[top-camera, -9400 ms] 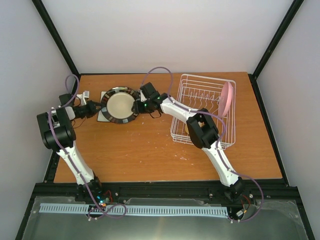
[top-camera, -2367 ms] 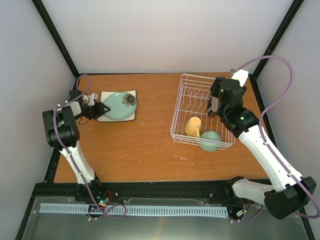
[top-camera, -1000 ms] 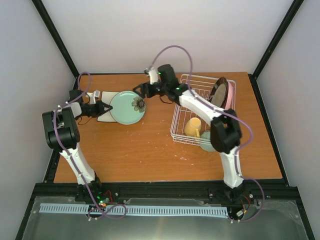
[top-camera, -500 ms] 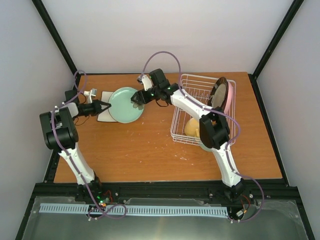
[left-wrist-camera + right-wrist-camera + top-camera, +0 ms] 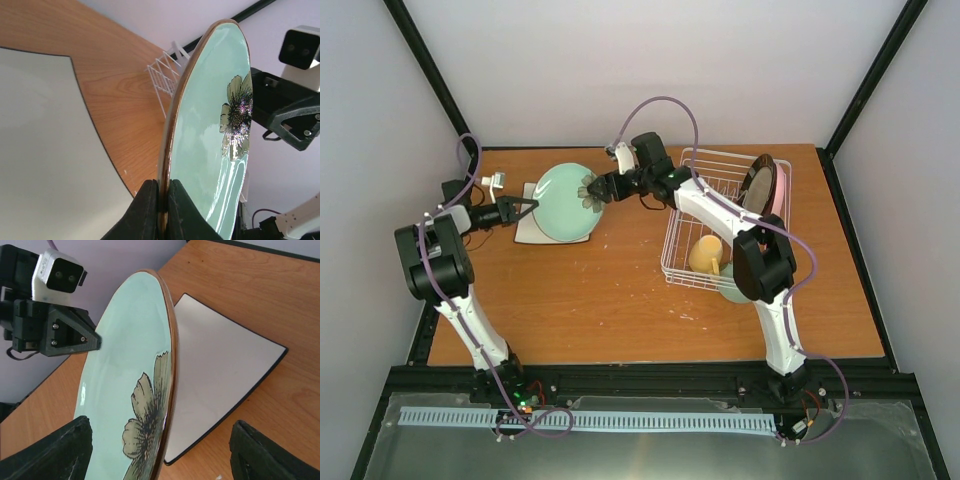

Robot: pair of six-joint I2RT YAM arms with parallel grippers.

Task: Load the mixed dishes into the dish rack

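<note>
Mint-green round ceramic plate with flower mark held slightly tilted over white square plate. Left gripper jaws clamped on its 9 o'clock rim. Right gripper jaws wide apart, straddling its 3 o'clock rim. White wire dish rack at 3 o'clock.

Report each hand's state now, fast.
Left hand: closed on the mint-green plate's rim.
Right hand: open, straddling that plate's edge, not clamped.
</note>
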